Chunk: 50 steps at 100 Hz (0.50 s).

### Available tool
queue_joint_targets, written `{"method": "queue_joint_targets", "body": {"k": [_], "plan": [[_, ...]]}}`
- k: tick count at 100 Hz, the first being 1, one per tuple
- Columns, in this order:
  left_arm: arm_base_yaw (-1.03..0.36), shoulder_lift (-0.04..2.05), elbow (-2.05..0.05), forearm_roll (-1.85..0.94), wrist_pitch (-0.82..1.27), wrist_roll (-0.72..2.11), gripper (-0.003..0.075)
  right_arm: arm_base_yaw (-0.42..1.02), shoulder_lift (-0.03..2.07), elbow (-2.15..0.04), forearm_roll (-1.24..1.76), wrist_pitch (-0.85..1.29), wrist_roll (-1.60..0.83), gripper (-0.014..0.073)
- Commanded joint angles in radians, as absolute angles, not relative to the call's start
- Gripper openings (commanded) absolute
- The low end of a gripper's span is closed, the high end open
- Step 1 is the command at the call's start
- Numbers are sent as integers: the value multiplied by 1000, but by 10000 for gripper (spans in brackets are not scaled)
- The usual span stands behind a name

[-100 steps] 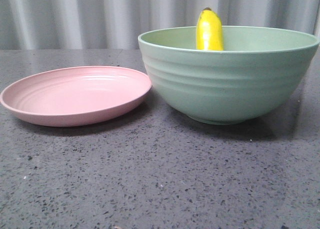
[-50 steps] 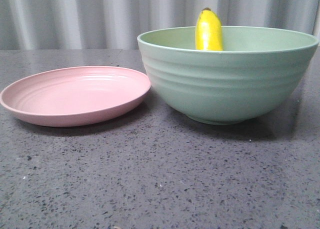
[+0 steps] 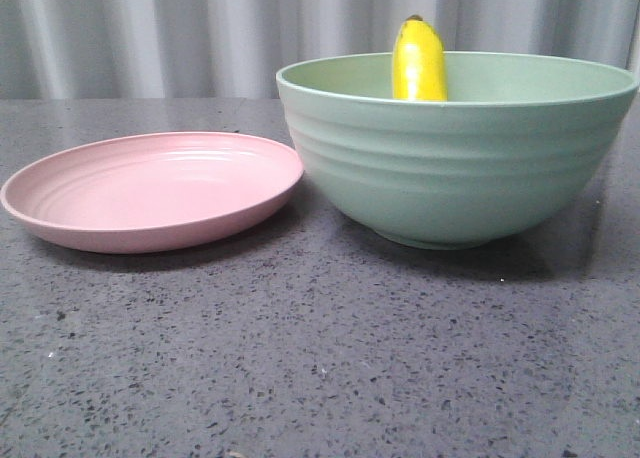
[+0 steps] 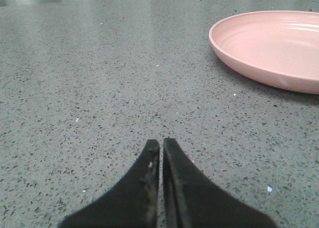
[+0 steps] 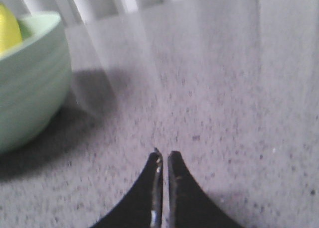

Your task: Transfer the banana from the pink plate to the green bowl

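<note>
The yellow banana [image 3: 419,63] leans inside the green bowl [image 3: 455,163] on the right of the front view, its dark tip above the rim. The pink plate [image 3: 150,188] lies empty just left of the bowl. No gripper shows in the front view. In the left wrist view my left gripper [image 4: 161,142] is shut and empty over bare table, the pink plate [image 4: 271,49] well off to one side. In the right wrist view my right gripper [image 5: 164,154] is shut and empty over bare table, apart from the green bowl [image 5: 27,83], where a bit of the banana [image 5: 9,31] shows.
The dark speckled stone tabletop [image 3: 320,358] stretches in front of the plate and bowl. A grey corrugated wall [image 3: 150,33] stands behind them.
</note>
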State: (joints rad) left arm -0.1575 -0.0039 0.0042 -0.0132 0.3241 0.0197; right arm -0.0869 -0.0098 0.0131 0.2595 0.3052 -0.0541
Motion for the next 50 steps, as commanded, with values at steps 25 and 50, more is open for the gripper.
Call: {"method": "queue_joint_targets", "body": {"k": [25, 50], "plan": [[-156, -33, 13, -18, 249, 11, -20, -93, -29, 34, 245, 327, -64, -67], [-156, -33, 13, -18, 249, 11, -20, -93, -29, 34, 245, 327, -64, -67]]}}
